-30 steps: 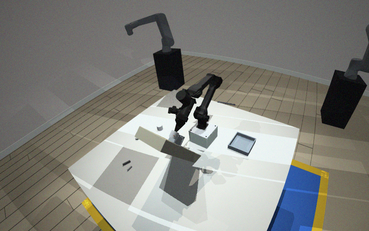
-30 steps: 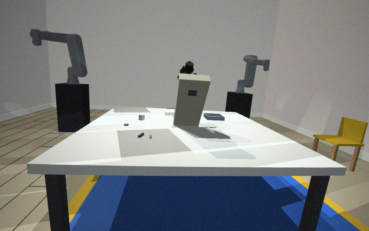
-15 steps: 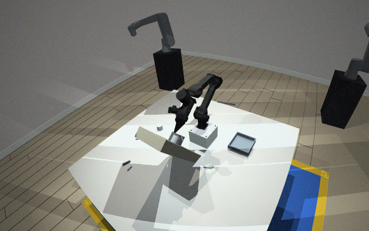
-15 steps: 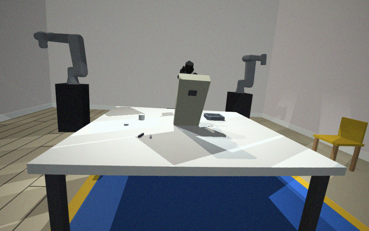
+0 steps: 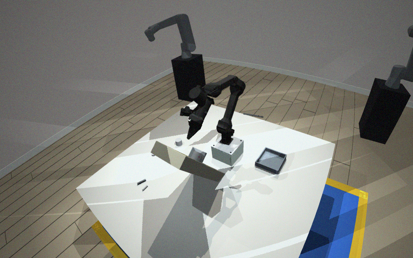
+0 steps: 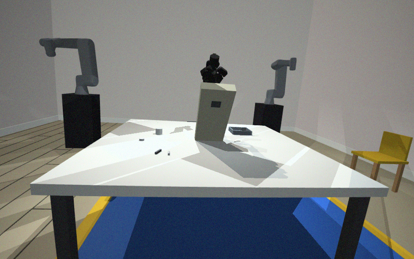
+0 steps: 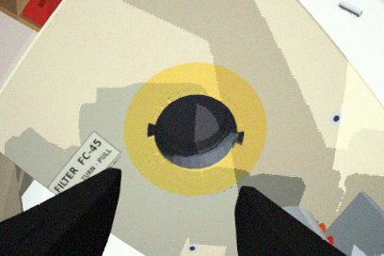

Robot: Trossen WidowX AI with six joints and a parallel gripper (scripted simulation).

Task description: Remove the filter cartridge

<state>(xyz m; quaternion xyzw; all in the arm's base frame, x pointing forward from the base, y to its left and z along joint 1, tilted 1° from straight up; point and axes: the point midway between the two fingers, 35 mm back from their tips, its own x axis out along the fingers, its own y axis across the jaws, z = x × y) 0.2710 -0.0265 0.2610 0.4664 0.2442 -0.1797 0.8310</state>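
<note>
The service panel point(image 5: 173, 154) point(image 6: 213, 123) point(image 7: 282, 90) leans upright on the table. Its round socket point(image 7: 195, 133), inside a yellow ring, is dark and empty, with a notch on each side. My gripper point(image 5: 189, 138) point(image 7: 180, 190) is open, its fingertips apart in front of the panel just below the socket, nothing between them. The pale grey cartridge point(image 7: 302, 216) shows beyond the right finger, with orange and red marks beside it, out of the socket and near a grey block; the finger hides part of it. The tray point(image 5: 266, 168) point(image 6: 240, 133) is empty.
The grey block point(image 7: 360, 219) juts from the panel's lower right. The arm's base stands on a pale grey box point(image 5: 222, 155) between panel and tray. A small cylinder point(image 5: 178, 141) point(image 6: 158, 131) and two small rods, one dark point(image 5: 141, 182) point(image 6: 158, 151), lie on the table.
</note>
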